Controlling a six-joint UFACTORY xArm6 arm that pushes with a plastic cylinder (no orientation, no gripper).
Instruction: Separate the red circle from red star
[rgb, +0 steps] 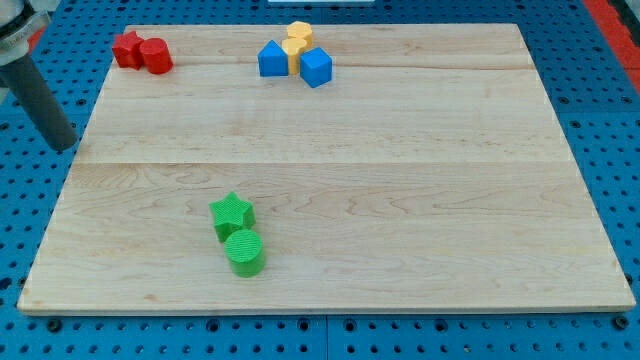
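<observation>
Red plastic star (127, 48) and red plastic circle (156, 56) touch at the wooden tabletop's (400, 200) top-left corner, awaiting separation. My tip (65, 146), a plain rod tool with nothing to spread or pinch, rests off the left edge, well apart.

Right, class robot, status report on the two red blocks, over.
My tip off the wooden board, view's left. Red circle touching red star, top-left corner. Path clear.

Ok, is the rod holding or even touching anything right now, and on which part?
Nothing is held. My tip sits off the board's left edge, apart from every block; the red circle and red star touch each other only.
</observation>
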